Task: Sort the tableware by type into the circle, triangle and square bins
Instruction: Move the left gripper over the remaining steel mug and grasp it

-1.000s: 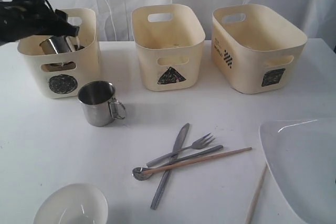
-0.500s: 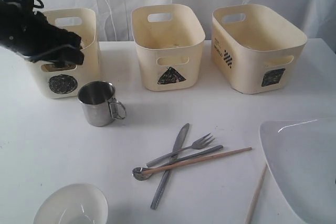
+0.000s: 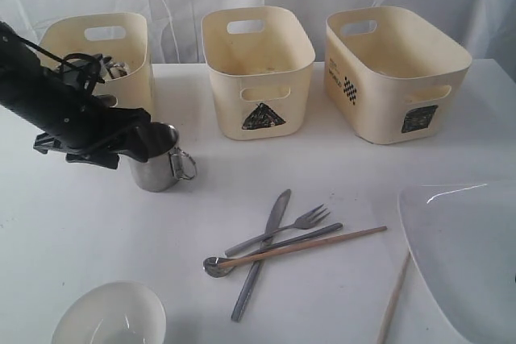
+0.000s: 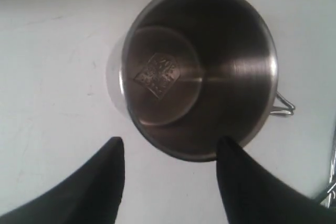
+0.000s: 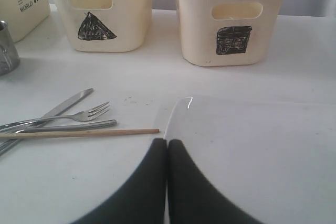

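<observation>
My left arm [image 3: 56,106] hides circle bin [image 3: 139,50] front; steel thing [image 3: 118,70] inside, maybe cup. Left fingers [image 4: 107,184] apart beside mug [image 4: 210,66]; right fingers [image 5: 152,187] together at plate [image 5: 252,145] edge.

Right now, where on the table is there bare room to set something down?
Bare strip between the triangle bin and the cutlery; another between the mug and the white bowl. Crowded: the crossed cutlery, and the plate just beside it.
</observation>
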Controlling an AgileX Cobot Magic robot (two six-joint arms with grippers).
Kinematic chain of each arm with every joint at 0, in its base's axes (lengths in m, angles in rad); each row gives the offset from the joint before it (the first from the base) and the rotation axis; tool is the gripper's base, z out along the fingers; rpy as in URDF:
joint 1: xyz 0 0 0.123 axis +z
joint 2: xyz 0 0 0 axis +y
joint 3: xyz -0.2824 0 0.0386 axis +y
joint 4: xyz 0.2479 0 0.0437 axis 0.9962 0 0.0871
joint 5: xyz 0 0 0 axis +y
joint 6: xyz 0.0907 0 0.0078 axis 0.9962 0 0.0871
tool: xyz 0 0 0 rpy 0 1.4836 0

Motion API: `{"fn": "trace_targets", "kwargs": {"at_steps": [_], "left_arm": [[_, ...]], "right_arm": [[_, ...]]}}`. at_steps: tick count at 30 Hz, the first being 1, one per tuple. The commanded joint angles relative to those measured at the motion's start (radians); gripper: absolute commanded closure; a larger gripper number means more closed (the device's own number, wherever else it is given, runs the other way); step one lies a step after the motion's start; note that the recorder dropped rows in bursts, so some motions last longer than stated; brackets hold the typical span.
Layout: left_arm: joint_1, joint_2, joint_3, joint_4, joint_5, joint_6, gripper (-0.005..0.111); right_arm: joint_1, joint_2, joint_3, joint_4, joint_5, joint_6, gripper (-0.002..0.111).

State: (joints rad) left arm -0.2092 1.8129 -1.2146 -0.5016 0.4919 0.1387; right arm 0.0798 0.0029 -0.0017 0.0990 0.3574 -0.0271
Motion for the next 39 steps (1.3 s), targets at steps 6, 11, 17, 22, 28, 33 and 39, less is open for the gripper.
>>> {"fn": "trace_targets", "kwargs": {"at_steps": [6,11,17,22,28,33,39], "left_arm": [[-0.002,0.066,0.009,0.004,-0.118,-0.016,0.055],[-0.002,0.066,0.009,-0.023,-0.098,-0.016,0.066],[-0.002,0.044,0.009,-0.100,-0.075,-0.012,0.066],[-0.002,0.044,0.009,-0.129,-0.117,-0.012,0.066],[-0.002,0.044,0.009,-0.231,-0.094,-0.009,0.066],[-0.002,0.044,0.009,-0.253,-0.029,-0.009,0.066],[-0.002,0.044,0.009,-0.285,-0.061,-0.009,0.066]], "right_arm": [[0.002,-0.003,0.002,-0.002,-0.005,0.004,0.108],[0.002,-0.003,0.002,-0.002,-0.005,0.004,0.108],[0.002,-0.003,0.002,-0.002,-0.005,0.004,0.108],[0.002,-0.003,0.002,-0.002,-0.005,0.004,0.108],[0.002,-0.003,0.002,-0.002,-0.005,0.004,0.108],[0.002,-0.003,0.002,-0.002,-0.005,0.004,0.108],[0.002,-0.003,0.002,-0.002,-0.005,0.004,0.108]]}}
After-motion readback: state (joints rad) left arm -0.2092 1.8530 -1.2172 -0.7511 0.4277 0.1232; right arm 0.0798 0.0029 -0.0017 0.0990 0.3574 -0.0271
